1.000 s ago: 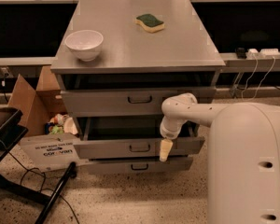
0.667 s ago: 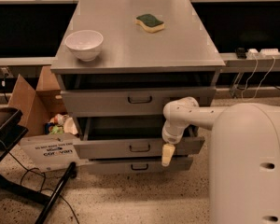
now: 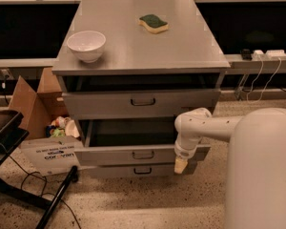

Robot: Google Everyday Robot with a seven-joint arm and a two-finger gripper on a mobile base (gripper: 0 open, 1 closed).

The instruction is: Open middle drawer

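The middle drawer [image 3: 109,155] of the grey cabinet stands pulled out. It has a low flat front and a small dark loop handle [image 3: 143,154] at its centre, and its dark inside shows behind the front. My gripper [image 3: 181,165] hangs point-down from the white arm in front of the right part of this drawer front. It is to the right of the handle and apart from it, with its yellowish tip at the front's lower edge.
The top drawer [image 3: 143,102], with a taller front, is above and the lowest drawer [image 3: 143,170] below. A white bowl [image 3: 86,45] and a green-yellow sponge [image 3: 153,23] lie on the cabinet top. A cardboard box [image 3: 43,149] and a black stand [image 3: 5,132] are at the left. My white body [image 3: 262,171] is at the right.
My gripper has moved a little to the right and lower along the middle drawer's front. The drawer is pulled out a little further than before.
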